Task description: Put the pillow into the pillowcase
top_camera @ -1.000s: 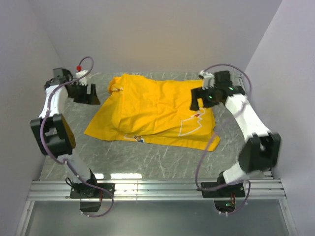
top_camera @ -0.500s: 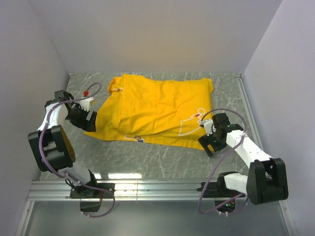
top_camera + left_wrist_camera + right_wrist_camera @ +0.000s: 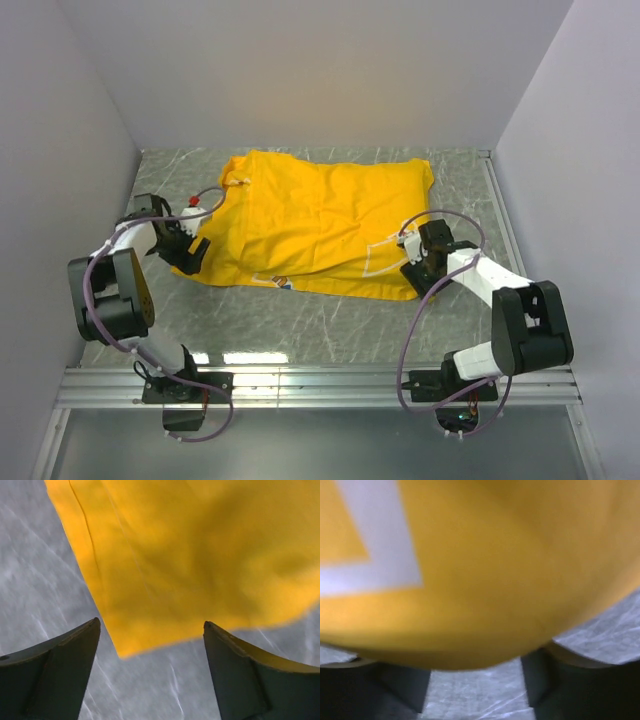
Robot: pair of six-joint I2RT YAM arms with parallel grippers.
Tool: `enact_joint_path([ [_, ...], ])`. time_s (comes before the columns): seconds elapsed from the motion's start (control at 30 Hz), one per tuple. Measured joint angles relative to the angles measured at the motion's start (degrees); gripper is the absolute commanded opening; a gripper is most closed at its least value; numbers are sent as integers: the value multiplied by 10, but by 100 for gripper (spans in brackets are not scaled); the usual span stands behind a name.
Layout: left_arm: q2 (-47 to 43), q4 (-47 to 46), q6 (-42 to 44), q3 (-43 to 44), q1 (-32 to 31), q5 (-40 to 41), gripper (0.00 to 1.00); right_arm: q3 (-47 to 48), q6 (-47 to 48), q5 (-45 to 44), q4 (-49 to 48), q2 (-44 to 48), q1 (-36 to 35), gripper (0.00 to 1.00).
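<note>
Lying spread across the middle of the grey marbled desk [image 3: 330, 320], the yellow pillowcase [image 3: 320, 225] is creased and shows a white outline print [image 3: 385, 255] near its right front corner. Plain walls [image 3: 320, 80] enclose the desk on three sides. An aluminium rail [image 3: 320, 380] runs along the near edge. The left fingers [image 3: 55, 675] stand wide apart and hold nothing. The pillowcase's left front corner points into their gap, touching neither. The right fingers [image 3: 400, 692] are likewise spread at the right front corner. Bulging fabric overhangs and hides their tips, so contact cannot be determined.
</note>
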State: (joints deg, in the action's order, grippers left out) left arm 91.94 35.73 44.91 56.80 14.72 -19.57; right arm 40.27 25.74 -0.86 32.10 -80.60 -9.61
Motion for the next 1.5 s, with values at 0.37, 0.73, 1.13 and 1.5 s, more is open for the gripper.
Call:
enact_joint_path([
  [0.37,74,-38,-37,36,-20,10,0,2,-15,15,-2,25,11,0],
  [0.73,-41,97,-162,269,80,-214,0,311,-70,92,78,147,74,0],
  [1.13,-312,-142,-459,325,112,-225,0,516,-111,53,43,264,122,0],
  [1.5,-390,-262,-500,266,112,-187,0,434,-93,21,-32,308,127,0],
])
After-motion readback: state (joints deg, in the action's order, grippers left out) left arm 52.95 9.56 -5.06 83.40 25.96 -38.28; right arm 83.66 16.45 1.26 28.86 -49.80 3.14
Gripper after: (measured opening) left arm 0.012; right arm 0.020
